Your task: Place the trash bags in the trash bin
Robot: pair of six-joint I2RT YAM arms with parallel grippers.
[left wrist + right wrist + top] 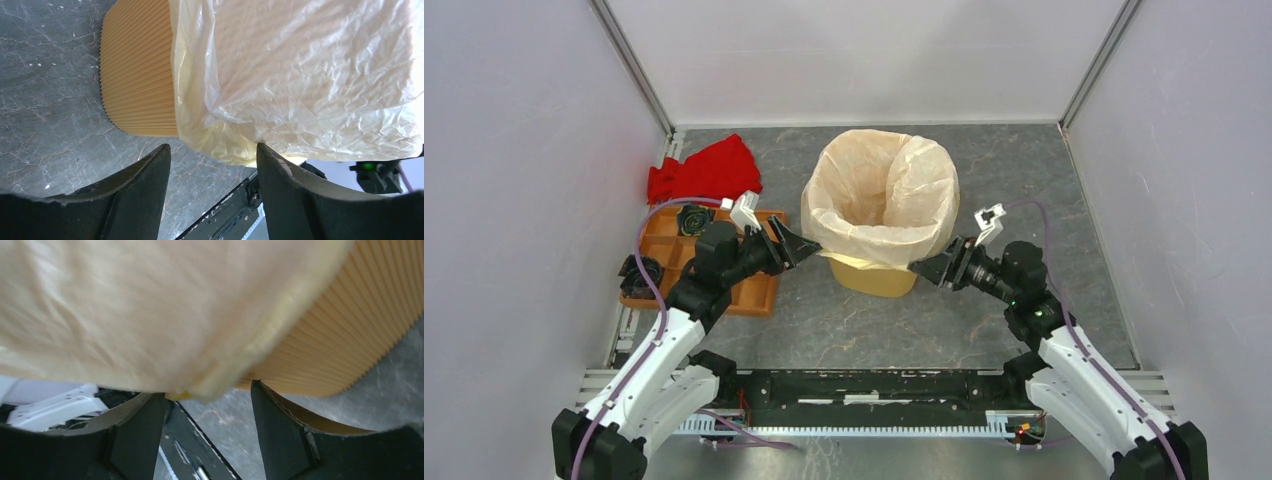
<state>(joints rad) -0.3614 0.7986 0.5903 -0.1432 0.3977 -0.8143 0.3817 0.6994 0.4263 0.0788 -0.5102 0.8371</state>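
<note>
Trash bag (884, 185) inside trash bin (874, 279)

Looks down from high behind the near edge over the table (824, 310). Sits tight against the trash bin (137, 75) at each wrist — left flank, right flank (blurred there) — facing inward; shares its wall and trash bag (310, 75) with overhead.

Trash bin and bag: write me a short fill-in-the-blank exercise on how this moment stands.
The trash bag lines the trash bin, its edge folded over the bin's ____.
The left gripper and right gripper flank the bin, jaws of both ____.
The cloth beyond the orange tray is ____.
Missing: rim; open; red.
</note>
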